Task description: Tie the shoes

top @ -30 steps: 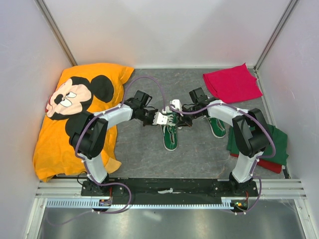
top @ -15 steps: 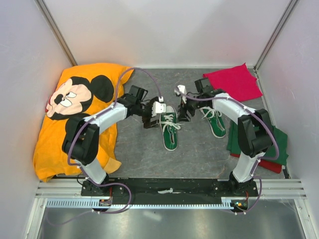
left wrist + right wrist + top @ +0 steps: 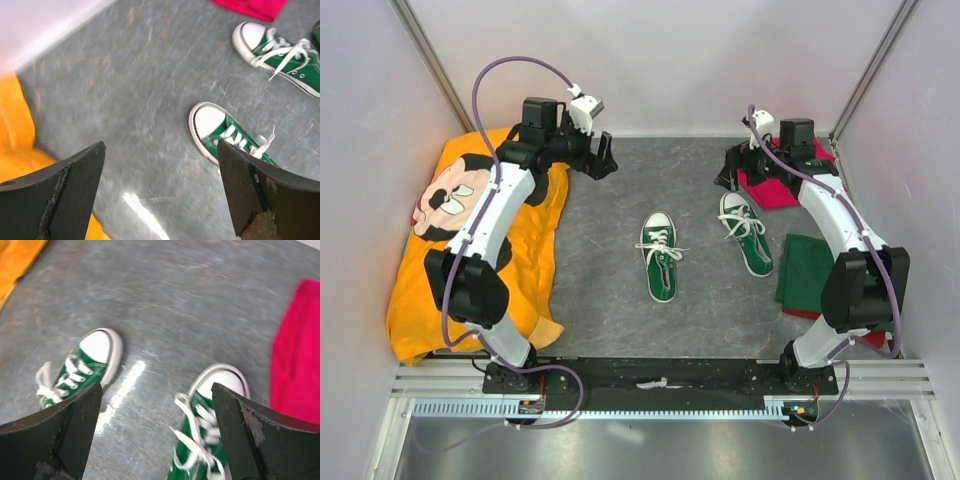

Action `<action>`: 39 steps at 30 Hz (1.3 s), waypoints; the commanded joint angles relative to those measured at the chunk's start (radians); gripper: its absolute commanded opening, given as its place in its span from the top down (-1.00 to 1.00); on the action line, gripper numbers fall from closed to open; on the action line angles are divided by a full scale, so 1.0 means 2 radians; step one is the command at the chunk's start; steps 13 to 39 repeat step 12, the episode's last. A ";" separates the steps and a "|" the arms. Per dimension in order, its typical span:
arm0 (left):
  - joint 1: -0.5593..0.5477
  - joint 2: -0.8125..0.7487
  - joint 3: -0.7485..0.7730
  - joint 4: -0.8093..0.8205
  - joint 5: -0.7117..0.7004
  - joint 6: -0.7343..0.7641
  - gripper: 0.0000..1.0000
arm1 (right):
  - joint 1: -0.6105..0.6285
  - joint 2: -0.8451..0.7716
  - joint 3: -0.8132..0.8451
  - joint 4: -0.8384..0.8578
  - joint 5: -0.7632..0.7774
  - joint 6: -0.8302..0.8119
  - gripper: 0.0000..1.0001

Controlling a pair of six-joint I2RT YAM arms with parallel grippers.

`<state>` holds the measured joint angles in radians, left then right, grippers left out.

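Two small green shoes with white toe caps and white laces lie on the grey mat, toes toward the back wall. One shoe (image 3: 660, 262) (image 3: 227, 136) (image 3: 79, 369) is at the middle, its laces spread across the tongue. The other shoe (image 3: 748, 235) (image 3: 282, 52) (image 3: 212, 425) lies to its right with loose lace ends. My left gripper (image 3: 599, 160) (image 3: 161, 146) hangs open near the back left, above bare mat, holding nothing. My right gripper (image 3: 730, 172) (image 3: 156, 388) is open at the back right, above and behind the right shoe, also holding nothing.
An orange Mickey Mouse shirt (image 3: 470, 225) (image 3: 15, 150) covers the left side. A red cloth (image 3: 788, 170) (image 3: 297, 355) lies at the back right under the right arm. A folded green cloth (image 3: 828, 262) sits at the right edge. White walls enclose three sides.
Both grippers were shut at the middle shoe's laces. They have opened, let go, and swung up and apart toward the back corners. The middle shoe lies where it was.
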<state>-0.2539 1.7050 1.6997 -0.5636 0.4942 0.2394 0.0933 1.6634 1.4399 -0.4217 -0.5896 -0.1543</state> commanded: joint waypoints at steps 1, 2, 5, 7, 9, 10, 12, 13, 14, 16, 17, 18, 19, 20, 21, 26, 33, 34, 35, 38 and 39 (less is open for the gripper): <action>0.013 -0.022 -0.044 -0.068 -0.048 -0.087 -0.99 | -0.006 -0.051 -0.058 -0.022 0.091 0.032 -0.96; 0.013 -0.032 -0.084 -0.063 -0.073 -0.100 -0.99 | -0.006 -0.060 -0.075 -0.026 0.095 0.027 -0.96; 0.014 -0.065 -0.170 -0.042 -0.089 -0.104 -0.99 | -0.005 -0.098 -0.141 -0.027 0.106 0.015 -0.96; 0.013 -0.095 -0.208 -0.020 -0.100 -0.113 -0.99 | -0.006 -0.123 -0.178 -0.027 0.111 0.012 -0.96; 0.013 -0.109 -0.244 -0.013 -0.108 -0.115 -0.99 | -0.006 -0.147 -0.198 -0.027 0.112 0.010 -0.96; 0.013 -0.115 -0.252 -0.012 -0.118 -0.115 -0.99 | -0.005 -0.154 -0.211 -0.027 0.110 0.008 -0.96; 0.013 -0.128 -0.263 -0.012 -0.124 -0.115 -0.99 | -0.006 -0.167 -0.217 -0.027 0.107 0.009 -0.96; 0.013 -0.128 -0.263 -0.012 -0.124 -0.115 -0.99 | -0.006 -0.167 -0.217 -0.027 0.107 0.009 -0.96; 0.013 -0.128 -0.263 -0.012 -0.124 -0.115 -0.99 | -0.006 -0.167 -0.217 -0.027 0.107 0.009 -0.96; 0.013 -0.128 -0.263 -0.012 -0.124 -0.115 -0.99 | -0.006 -0.167 -0.217 -0.027 0.107 0.009 -0.96; 0.013 -0.128 -0.263 -0.012 -0.124 -0.115 -0.99 | -0.006 -0.167 -0.217 -0.027 0.107 0.009 -0.96; 0.013 -0.128 -0.263 -0.012 -0.124 -0.115 -0.99 | -0.006 -0.167 -0.217 -0.027 0.107 0.009 -0.96; 0.013 -0.128 -0.263 -0.012 -0.124 -0.115 -0.99 | -0.006 -0.167 -0.217 -0.027 0.107 0.009 -0.96; 0.013 -0.128 -0.263 -0.012 -0.124 -0.115 -0.99 | -0.006 -0.167 -0.217 -0.027 0.107 0.009 -0.96; 0.013 -0.128 -0.263 -0.012 -0.124 -0.115 -0.99 | -0.006 -0.167 -0.217 -0.027 0.107 0.009 -0.96; 0.013 -0.128 -0.263 -0.012 -0.124 -0.115 -0.99 | -0.006 -0.167 -0.217 -0.027 0.107 0.009 -0.96; 0.013 -0.128 -0.263 -0.012 -0.124 -0.115 -0.99 | -0.006 -0.167 -0.217 -0.027 0.107 0.009 -0.96; 0.013 -0.128 -0.263 -0.012 -0.124 -0.115 -0.99 | -0.006 -0.167 -0.217 -0.027 0.107 0.009 -0.96; 0.013 -0.128 -0.263 -0.012 -0.124 -0.115 -0.99 | -0.006 -0.167 -0.217 -0.027 0.107 0.009 -0.96; 0.013 -0.128 -0.263 -0.012 -0.124 -0.115 -0.99 | -0.006 -0.167 -0.217 -0.027 0.107 0.009 -0.96; 0.013 -0.128 -0.263 -0.012 -0.124 -0.115 -0.99 | -0.006 -0.167 -0.217 -0.027 0.107 0.009 -0.96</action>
